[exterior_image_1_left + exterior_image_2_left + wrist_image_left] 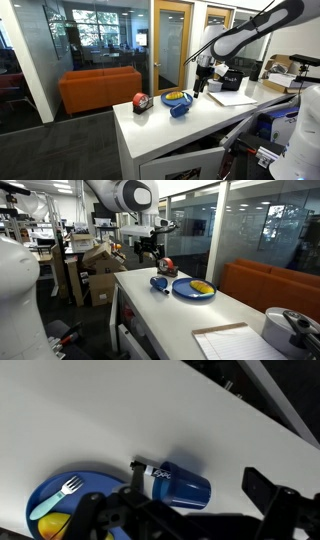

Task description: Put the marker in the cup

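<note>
Tool [150, 252] spread wide, empty, hovers above desk [230, 315] | marker [141, 464] lies partly inside cup, sticking out of its mouth | cup looks tipped on its side, beside blue plate [95, 480] | step: approach for marker pick, no grasp yet | next: descend, straddle marker clear of cup, clamp.

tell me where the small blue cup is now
In the wrist view, the small blue cylindrical cup lies on its side on the white table, right of the round blue plate, a dark marker sticking out of its mouth.
</note>
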Robot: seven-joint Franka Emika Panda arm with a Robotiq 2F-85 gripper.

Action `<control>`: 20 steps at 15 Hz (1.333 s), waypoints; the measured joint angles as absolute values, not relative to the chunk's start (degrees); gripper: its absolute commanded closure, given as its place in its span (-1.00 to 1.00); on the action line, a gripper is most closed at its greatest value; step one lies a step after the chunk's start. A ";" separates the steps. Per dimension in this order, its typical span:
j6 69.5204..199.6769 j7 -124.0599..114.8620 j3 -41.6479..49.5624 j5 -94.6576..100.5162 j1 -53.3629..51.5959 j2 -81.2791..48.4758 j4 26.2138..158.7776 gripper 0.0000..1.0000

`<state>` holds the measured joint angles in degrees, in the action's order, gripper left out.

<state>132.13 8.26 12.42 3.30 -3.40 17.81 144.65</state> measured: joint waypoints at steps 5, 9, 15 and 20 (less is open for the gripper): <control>136.44 10.81 10.63 -3.82 -3.57 17.24 146.60 -1.00; 139.70 16.64 10.57 -12.71 -4.41 15.50 147.42 -1.00; 143.75 23.73 10.55 -23.58 -4.86 9.57 145.86 -1.00; 145.27 24.31 9.29 -26.51 -4.77 3.36 139.57 -1.00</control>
<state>145.27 24.31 9.29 -26.51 -4.77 3.36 139.57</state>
